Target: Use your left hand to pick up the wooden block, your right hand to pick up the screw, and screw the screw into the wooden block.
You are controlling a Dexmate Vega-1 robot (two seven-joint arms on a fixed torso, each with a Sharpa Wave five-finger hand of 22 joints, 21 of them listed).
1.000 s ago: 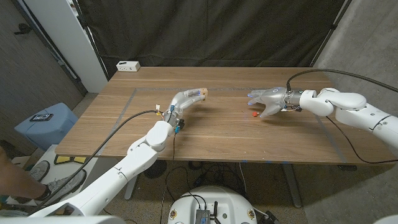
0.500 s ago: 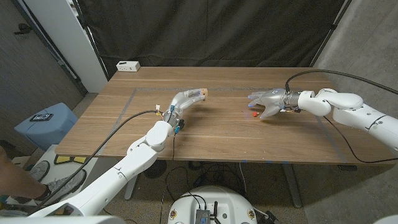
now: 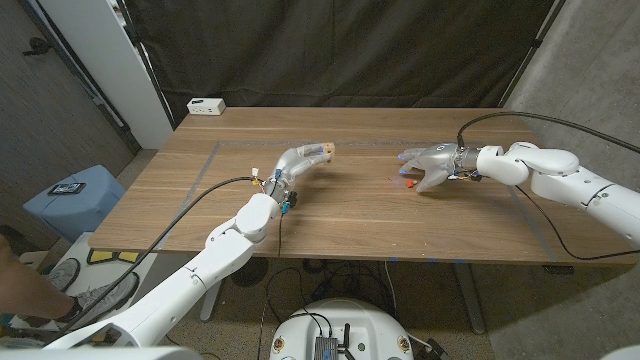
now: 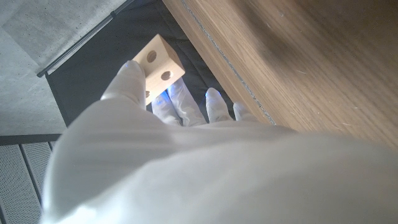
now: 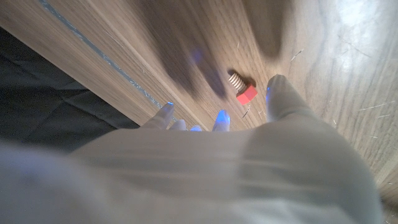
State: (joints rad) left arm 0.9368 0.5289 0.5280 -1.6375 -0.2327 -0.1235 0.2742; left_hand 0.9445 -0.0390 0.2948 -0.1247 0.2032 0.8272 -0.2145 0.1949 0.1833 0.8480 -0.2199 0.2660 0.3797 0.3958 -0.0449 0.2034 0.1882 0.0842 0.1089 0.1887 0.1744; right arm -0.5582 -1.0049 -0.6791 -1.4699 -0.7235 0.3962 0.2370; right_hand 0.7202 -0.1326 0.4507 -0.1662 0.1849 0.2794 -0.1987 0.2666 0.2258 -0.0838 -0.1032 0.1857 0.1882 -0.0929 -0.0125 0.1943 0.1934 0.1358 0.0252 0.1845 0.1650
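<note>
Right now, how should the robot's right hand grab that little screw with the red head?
The screw lies on its side on the table, red head at one end, pale threaded shaft at the other. Probably best to pinch the blocky red head, since it gives flat faces and leaves the threads free for the wooden block. The right hand hovers just above, so coming straight down with thumb and finger either side looks easiest.

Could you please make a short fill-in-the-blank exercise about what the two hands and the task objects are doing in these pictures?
1. The wooden block is held by the robot's ____ hand.
2. The screw has a ____ head.
3. The screw lies on the ____, not yet held.
4. The right hand hovers over the ____ with fingers apart.

Missing words: left; red; table; screw
</note>
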